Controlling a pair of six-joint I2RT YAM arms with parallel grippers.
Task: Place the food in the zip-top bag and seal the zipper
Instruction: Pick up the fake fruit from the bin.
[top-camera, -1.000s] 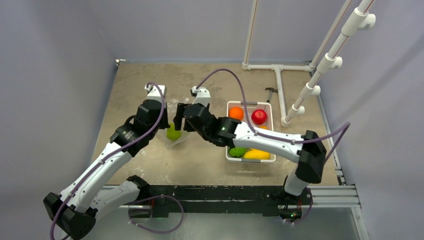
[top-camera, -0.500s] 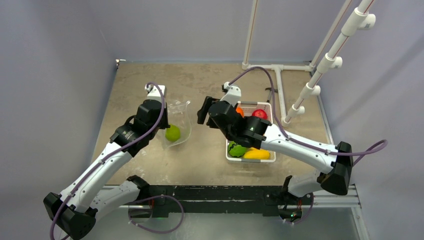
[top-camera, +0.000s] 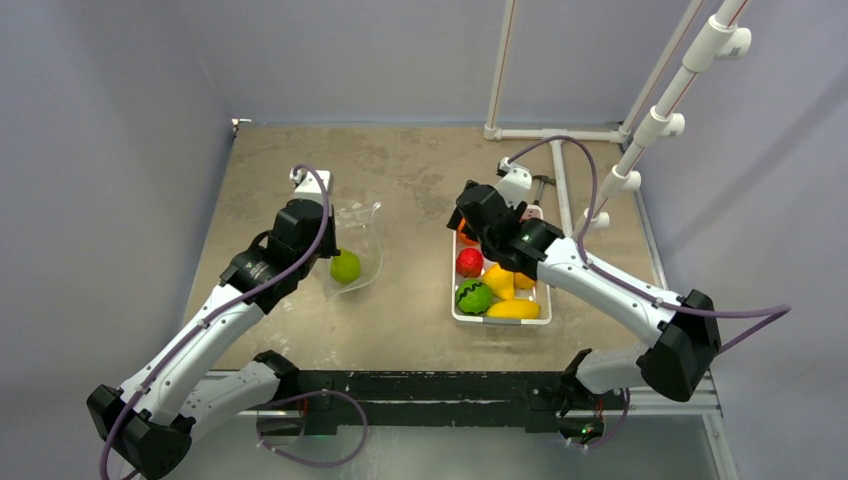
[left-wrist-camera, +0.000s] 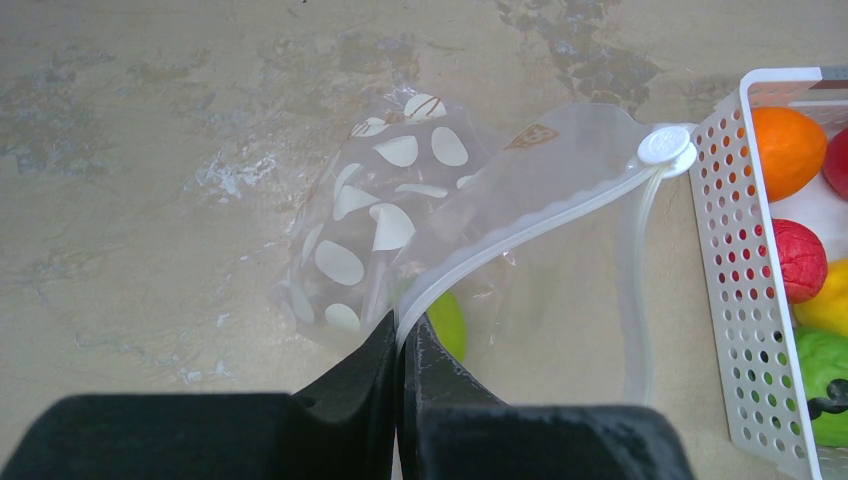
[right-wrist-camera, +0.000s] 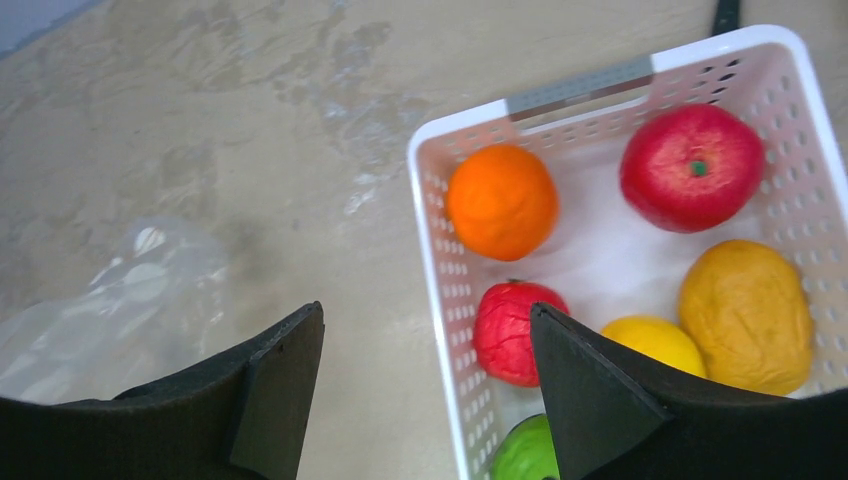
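My left gripper (left-wrist-camera: 405, 325) is shut on the zipper (left-wrist-camera: 540, 215), the pale strip along the mouth of the clear zip-top bag (left-wrist-camera: 400, 200), and holds that edge up. A yellow-green fruit (left-wrist-camera: 448, 325) lies inside the bag (top-camera: 355, 240), seen from above too (top-camera: 346, 267). My right gripper (right-wrist-camera: 425, 315) is open and empty above the left wall of the white basket (right-wrist-camera: 430, 240). In the basket are an orange piece (right-wrist-camera: 500, 200), a red apple (right-wrist-camera: 692, 168), a rough red piece (right-wrist-camera: 515, 335), yellow pieces (right-wrist-camera: 655, 345) and the dark-striped green one (top-camera: 473, 297).
A white pipe frame (top-camera: 560, 170) stands at the back right, with a small dark tool (top-camera: 540, 185) beside it just behind the basket (top-camera: 452, 300). The bag's round white slider (left-wrist-camera: 666, 147) sits close to the basket's corner.
My right arm has swung right, from the bag's mouth to over the basket, with open jaws. The yellow-green fruit stays in the bag. My left gripper has not moved.
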